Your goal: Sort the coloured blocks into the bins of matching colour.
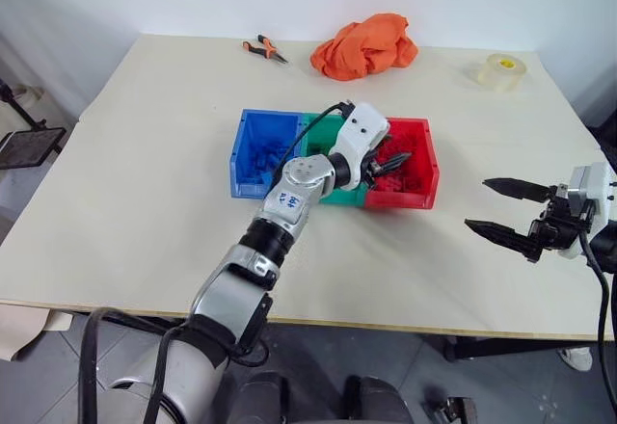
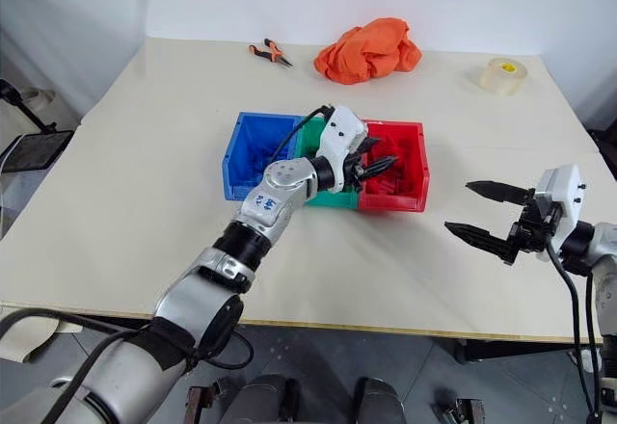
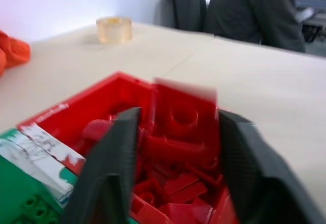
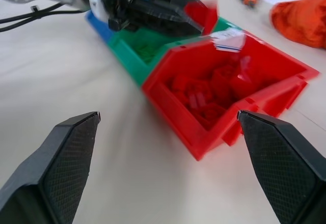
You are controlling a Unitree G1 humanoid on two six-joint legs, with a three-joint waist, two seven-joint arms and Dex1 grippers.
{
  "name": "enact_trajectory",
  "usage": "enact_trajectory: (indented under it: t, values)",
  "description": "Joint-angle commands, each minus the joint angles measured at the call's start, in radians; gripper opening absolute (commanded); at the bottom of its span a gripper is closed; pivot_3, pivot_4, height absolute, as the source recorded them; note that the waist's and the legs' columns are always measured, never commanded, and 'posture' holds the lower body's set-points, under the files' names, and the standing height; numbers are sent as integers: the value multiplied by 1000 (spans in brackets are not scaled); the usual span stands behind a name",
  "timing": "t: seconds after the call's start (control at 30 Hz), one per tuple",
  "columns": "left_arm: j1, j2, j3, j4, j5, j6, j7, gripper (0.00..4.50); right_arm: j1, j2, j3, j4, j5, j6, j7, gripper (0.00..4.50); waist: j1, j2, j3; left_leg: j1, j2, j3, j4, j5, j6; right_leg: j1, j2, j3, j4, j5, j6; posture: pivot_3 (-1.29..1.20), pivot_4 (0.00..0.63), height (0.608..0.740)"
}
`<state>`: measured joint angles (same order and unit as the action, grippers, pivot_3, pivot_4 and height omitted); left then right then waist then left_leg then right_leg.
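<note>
Three joined bins stand mid-table: blue, green and red, each holding several blocks of its own colour. My left gripper reaches level over the red bin. Its fingers stand apart, with a red block loose between them, just above the heap of red blocks; I cannot tell if it still touches a pad. The same red block shows at that gripper's tips in the right wrist view. My right gripper hovers open and empty, to the right of the bins.
At the table's far side lie orange-handled pliers, a crumpled orange cloth and a tape roll. A seated person and a dark chair are beyond the table. The table's front edge runs below my arms.
</note>
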<state>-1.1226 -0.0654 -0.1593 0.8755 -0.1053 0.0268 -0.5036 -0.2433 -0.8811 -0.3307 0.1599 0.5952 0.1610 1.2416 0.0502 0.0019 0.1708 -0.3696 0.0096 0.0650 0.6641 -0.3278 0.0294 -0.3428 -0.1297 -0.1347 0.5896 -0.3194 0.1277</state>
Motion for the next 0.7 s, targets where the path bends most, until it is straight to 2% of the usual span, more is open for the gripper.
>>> enact_trajectory:
  t: [0.03, 0.1, 0.13, 0.3, 0.47, 0.6, 0.7]
  values:
    - [-29, -4, 20, -2, 9, -65, -26, 3765, 11, 1, -39, -45, 12, 2, -13, 4500, 0, 0, 0, 0, 0, 0, 0, 0, 0, 0, 0, 0, 0, 0, 0, 0, 150, 740]
    - [21, 20, 10, -93, 12, -49, -51, 4324, 6, -1, -37, -51, 16, 7, -14, 4500, 0, 0, 0, 0, 0, 0, 0, 0, 0, 0, 0, 0, 0, 0, 0, 0, 150, 740]
    - [52, 33, 4, -150, 12, -36, -64, 4324, 1, -3, -35, -49, 16, 7, -11, 4500, -2, 0, 0, 0, 0, 0, 0, 0, 0, 0, 0, 0, 0, 0, 0, 0, 150, 740]
    - [318, 168, 1, -685, -70, 230, -147, 4324, -67, -10, 4, 1, 5, 7, 43, 4500, -24, 1, -1, 1, 2, -1, 0, 0, 0, 0, 1, 1, 2, 0, 0, 0, 150, 740]
    - [591, 382, 71, -1122, -262, 520, -253, 4324, -169, -4, 67, 89, -33, 0, 106, 4500, -30, 2, -1, 1, 3, -2, 0, 0, 0, 0, 1, 2, 2, 0, 0, 0, 150, 740]
    - [784, 544, 185, -1324, -363, 647, -270, 4324, -246, 7, 113, 164, -64, -17, 157, 4500, -30, 2, -1, 1, 3, -4, 1, 0, 0, 1, 0, 6, 1, 0, -1, 0, 150, 740]
    - [934, 648, 303, -1380, -396, 622, -314, 4324, -295, 13, 145, 224, -90, -37, 198, 4500, -24, 2, -1, 0, 2, -7, 1, 0, 0, 3, -1, 8, 0, 0, -1, 0, 150, 740]
